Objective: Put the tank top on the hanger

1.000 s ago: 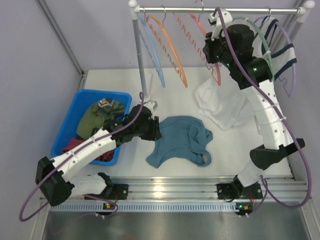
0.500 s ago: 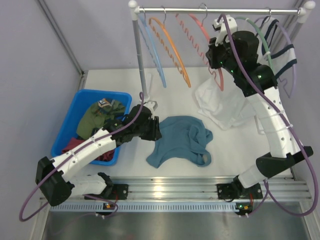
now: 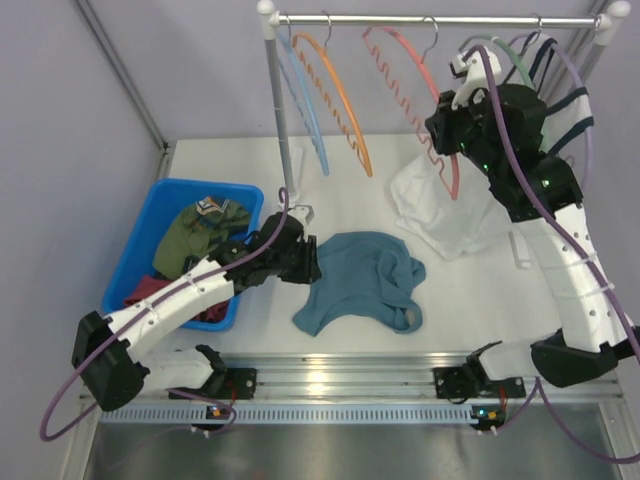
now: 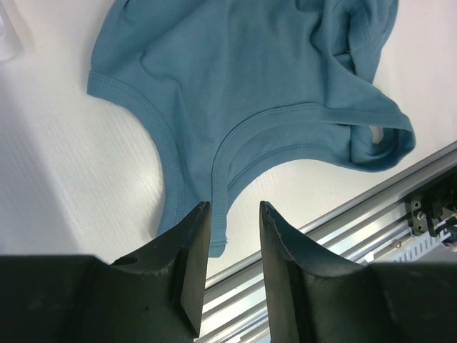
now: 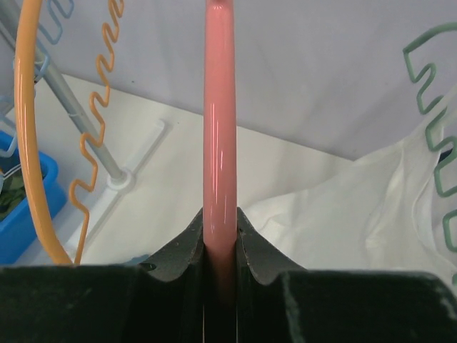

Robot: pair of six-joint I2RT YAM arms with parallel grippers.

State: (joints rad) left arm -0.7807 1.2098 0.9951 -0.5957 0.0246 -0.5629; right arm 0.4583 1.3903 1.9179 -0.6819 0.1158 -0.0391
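Observation:
The teal tank top (image 3: 360,280) lies crumpled on the table's middle; it also shows in the left wrist view (image 4: 250,71). My left gripper (image 3: 312,266) sits at its left edge, jaws open and empty (image 4: 234,214), with a strap end lying just beyond the left fingertip. The salmon hanger (image 3: 453,178) is off the rail, its metal hook free. My right gripper (image 3: 447,128) is shut on the hanger's smooth outer bar (image 5: 218,107), fingers pinching it (image 5: 220,218).
A blue bin (image 3: 150,205) at left holds an olive-green garment (image 3: 200,235). The rail (image 3: 350,18) carries blue (image 3: 310,110), orange (image 3: 345,100) and green (image 3: 515,60) hangers and a white navy-trimmed top (image 3: 560,110). A white cloth (image 3: 440,215) lies under the right arm.
My right gripper has moved right, carrying the salmon hanger with it. The left arm and the tank top have not moved.

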